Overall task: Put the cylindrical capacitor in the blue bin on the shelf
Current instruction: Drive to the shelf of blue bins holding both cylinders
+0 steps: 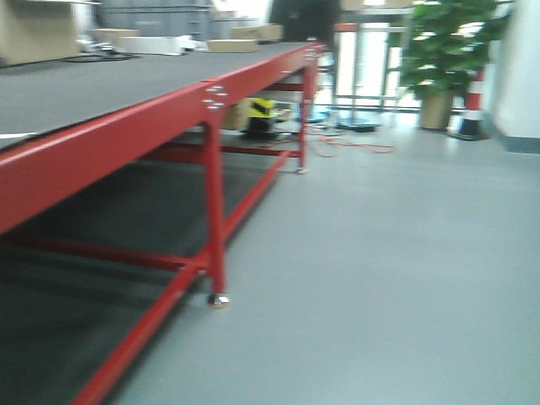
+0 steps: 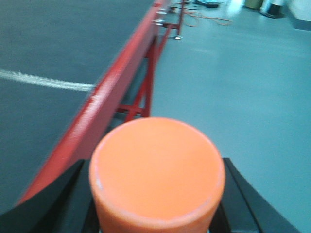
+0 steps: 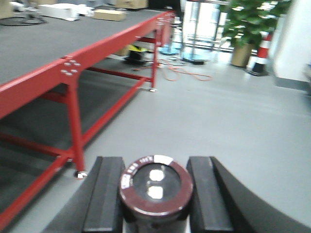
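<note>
In the right wrist view my right gripper point(image 3: 154, 194) is shut on the cylindrical capacitor point(image 3: 156, 186), a squat maroon cylinder with a dark end face and two bright terminals, held between the two black fingers point(image 3: 104, 194) above the grey floor. In the left wrist view my left gripper point(image 2: 156, 194) is shut on an orange cylinder point(image 2: 156, 177) that fills the space between its black fingers point(image 2: 238, 194). The steel shelf and the blue bin are out of view. Neither gripper shows in the front view.
A long red-framed table point(image 1: 169, 110) with a dark grey top runs along the left, its legs point(image 1: 215, 219) and low rails over the grey floor point(image 1: 380, 253). Boxes point(image 1: 232, 45) lie at its far end. A potted plant point(image 1: 443, 51), a striped cone point(image 1: 472, 105) and orange cables point(image 1: 354, 145) stand beyond.
</note>
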### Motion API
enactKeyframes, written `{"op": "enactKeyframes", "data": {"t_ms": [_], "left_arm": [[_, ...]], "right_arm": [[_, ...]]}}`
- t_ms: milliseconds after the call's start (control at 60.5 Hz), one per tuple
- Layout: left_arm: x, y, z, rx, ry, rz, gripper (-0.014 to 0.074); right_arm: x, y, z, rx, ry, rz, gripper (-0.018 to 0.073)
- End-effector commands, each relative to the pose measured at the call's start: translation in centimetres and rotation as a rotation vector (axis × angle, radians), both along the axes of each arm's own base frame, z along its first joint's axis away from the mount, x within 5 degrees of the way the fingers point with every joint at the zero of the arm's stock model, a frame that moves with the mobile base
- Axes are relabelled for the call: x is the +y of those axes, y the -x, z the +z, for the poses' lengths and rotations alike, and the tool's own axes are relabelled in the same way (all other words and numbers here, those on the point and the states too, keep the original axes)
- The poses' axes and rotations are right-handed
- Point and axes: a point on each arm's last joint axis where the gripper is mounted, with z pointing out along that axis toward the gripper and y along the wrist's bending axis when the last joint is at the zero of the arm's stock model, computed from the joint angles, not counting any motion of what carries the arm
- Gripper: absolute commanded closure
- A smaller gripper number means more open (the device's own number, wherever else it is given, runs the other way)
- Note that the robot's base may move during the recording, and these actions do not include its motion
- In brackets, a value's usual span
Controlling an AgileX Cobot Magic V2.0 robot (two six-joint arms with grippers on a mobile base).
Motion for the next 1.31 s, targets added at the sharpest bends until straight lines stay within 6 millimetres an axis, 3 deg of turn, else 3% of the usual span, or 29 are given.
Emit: {"op": "enactKeyframes", "data": {"t_ms": [0,1290], "left_arm": [[-0.09,0.05,0.30,-0.026,0.006,-0.008,0.0707],[-0.09,0.05,0.30,-0.026,0.006,-0.008,0.0707]], "right_arm": [[-0.06,0.21,0.64,-0.044,0.007,-0.003,0.0708],[-0.06,0.21,0.64,-0.044,0.007,-0.003,0.0708]]}}
